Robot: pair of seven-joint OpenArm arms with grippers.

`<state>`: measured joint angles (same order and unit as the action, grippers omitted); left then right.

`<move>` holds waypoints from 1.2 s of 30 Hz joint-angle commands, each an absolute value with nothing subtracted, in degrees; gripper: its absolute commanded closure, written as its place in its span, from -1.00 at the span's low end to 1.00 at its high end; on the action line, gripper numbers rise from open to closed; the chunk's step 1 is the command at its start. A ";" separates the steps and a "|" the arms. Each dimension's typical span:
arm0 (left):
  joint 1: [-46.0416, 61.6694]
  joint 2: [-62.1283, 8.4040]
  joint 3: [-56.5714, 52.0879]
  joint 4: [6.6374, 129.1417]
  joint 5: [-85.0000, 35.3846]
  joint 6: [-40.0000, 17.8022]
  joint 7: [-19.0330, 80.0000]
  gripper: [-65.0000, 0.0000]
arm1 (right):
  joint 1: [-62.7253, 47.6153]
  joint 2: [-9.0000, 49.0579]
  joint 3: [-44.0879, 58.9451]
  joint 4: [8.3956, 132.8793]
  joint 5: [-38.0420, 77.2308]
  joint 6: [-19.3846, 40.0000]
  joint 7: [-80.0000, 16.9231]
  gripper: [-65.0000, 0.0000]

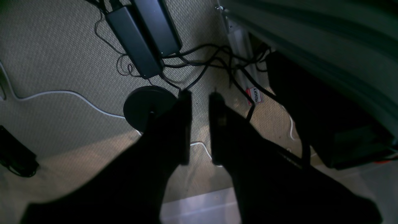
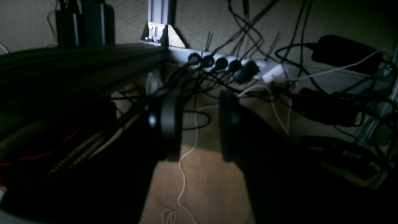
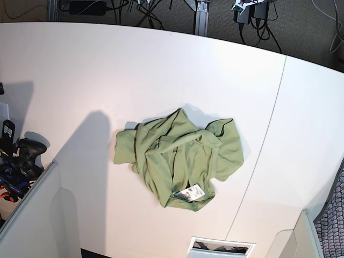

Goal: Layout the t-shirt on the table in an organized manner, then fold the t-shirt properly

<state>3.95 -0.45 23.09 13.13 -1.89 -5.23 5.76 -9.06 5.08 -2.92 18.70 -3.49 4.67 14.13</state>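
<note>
**A:** What shows of the left arm's matte black two-fingered gripper (image 1: 199,124)?

**B:** Two long, flat-sided black fingers (image 1: 183,124) tapering up from broad dark bases at the frame's lower edge, mostly in shadow.

**A:** And the right arm's black gripper with rounded finger pads (image 2: 199,124)?

**B:** Thicker fingers with curved, disc-like edges; a small round stud sits on the left finger's (image 2: 169,124) outer side, mid-frame.

Both wrist views are dim and murky – tools in silhouette – while the base view is bright, with soft shadows.
</note>
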 commanded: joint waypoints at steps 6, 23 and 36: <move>4.05 -0.16 23.18 13.43 -1.61 -12.58 6.02 0.70 | -9.41 5.45 -2.98 19.03 -3.66 4.71 15.03 0.42; 21.21 -4.23 23.18 41.80 0.78 -23.42 5.39 0.70 | -27.20 10.02 -3.14 42.22 -3.55 4.73 14.98 0.42; 41.54 -13.23 23.16 82.61 -0.36 -15.66 9.56 0.70 | -44.49 19.05 -3.14 77.43 0.01 4.69 9.58 0.42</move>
<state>41.15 -13.39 23.00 81.80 -0.16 -15.81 10.72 -43.64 18.48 -3.25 77.01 -0.14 4.38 8.34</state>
